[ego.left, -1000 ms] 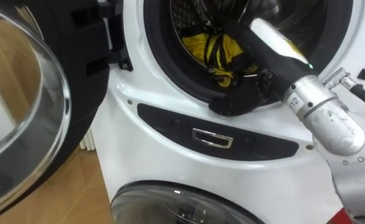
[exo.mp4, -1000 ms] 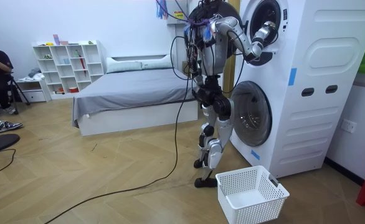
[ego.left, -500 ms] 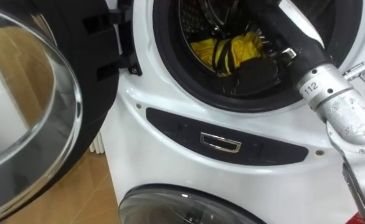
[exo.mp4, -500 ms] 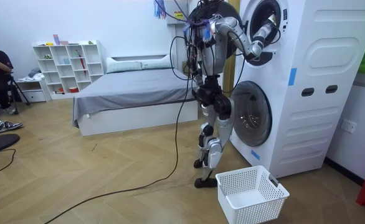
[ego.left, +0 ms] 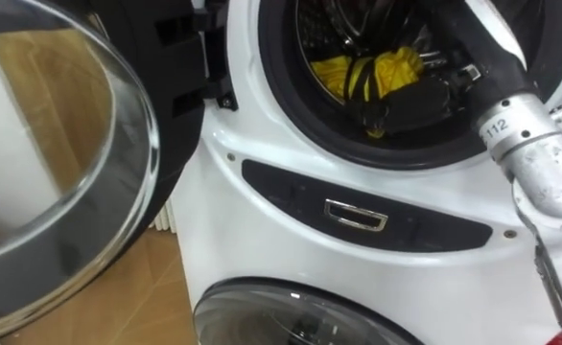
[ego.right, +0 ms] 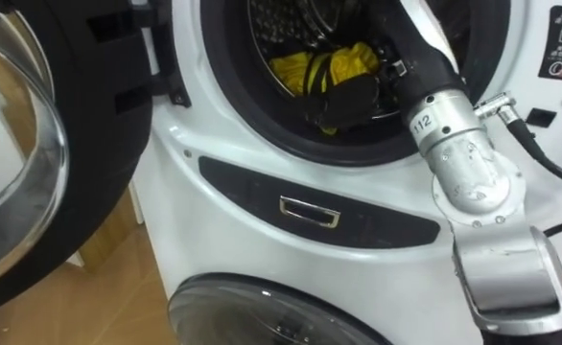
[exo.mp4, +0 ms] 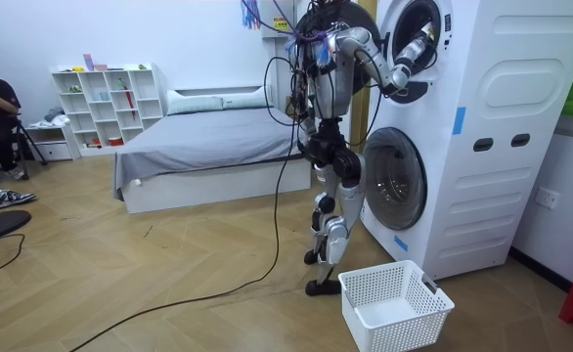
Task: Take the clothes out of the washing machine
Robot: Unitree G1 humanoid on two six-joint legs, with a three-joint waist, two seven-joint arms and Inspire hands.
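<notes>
Left eye view looks into the open upper drum of the stacked washing machine [exo.mp4: 502, 117], where the robot's right hand [ego.left: 415, 103] reaches through the opening. The hand lies low in the drum, against a yellow garment with dark stripes [ego.left: 396, 69]. It reads as one dark mass touching the cloth, and I cannot tell whether it has closed on the garment or only rests on it.

That uncertainty is the first risk. If the hold takes only a fold, the garment may slip free partway out and fall back into the drum or down the machine's front.

The forearm crosses the dark door seal [ego.left: 279, 96] close to its lower right rim. A straight pull could drag cloth or wrist across that lip and snag. Trailing ends of the garment could also catch there.

On the robot's left, the round glass door [ego.left: 80, 172] stands swung wide and near, so a broad sweep out of the drum might knock it.

Room view shows the robot standing upright at the machine, with the white laundry basket [exo.mp4: 409, 328] on the floor just beside its feet. The drop from the drum is long, so a loose release could land the garment on the floor.
</notes>
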